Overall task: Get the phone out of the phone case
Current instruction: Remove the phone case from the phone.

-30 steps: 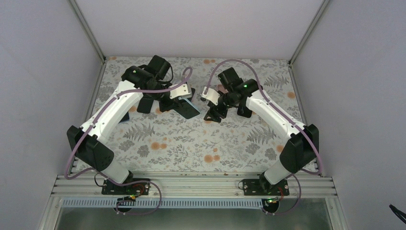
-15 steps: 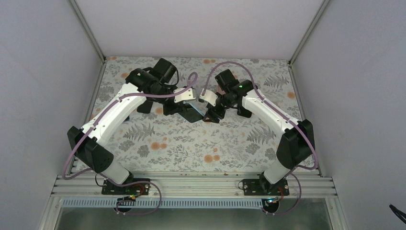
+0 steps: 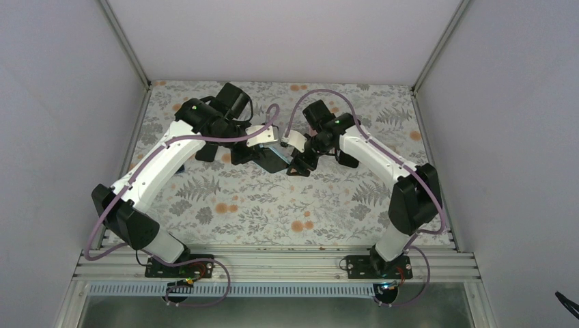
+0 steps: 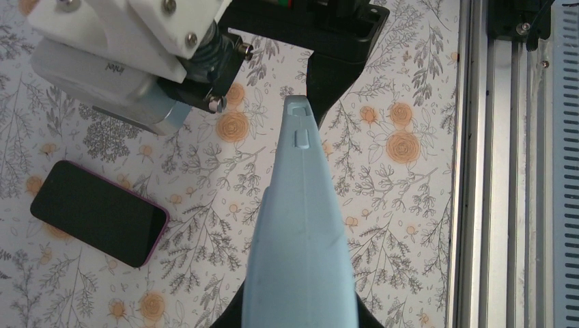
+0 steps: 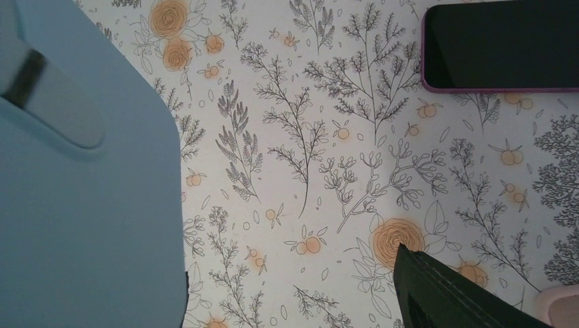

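1. Walls: plain pale panels closing in three sides.
2. Surface: floral print of grey ferns and orange blooms. It carries everything below.
3. Rail: aluminium, along the near edge, with both arm bases bolted to it.
4. Left arm: white and black, reaching inward to the far middle of the surface. A purple cable loops along it.
5. Right arm: same build, reaching inward from the other side. Its wrist meets the left wrist near the centre.
6. Phone case: light blue, raised off the surface and seen edge-on from the left wrist. A small side button shows near its far tip.
7. Phone: the dark face inside the blue rim in the top view, seated in the case.
8. Pink-rimmed handset: black screen up, lying flat on the surface apart from the case. It also shows at the upper edge of the right wrist view.
9. Left pincer: clamped narrow on the near end of the phone case, holding it aloft.
10. Right pincer: jaws spread wide, gripping nothing, just beside the far end of the case. Whether it touches the case cannot be told.
11. Wrist camera: silver body on a white bracket, mounted on the right arm.
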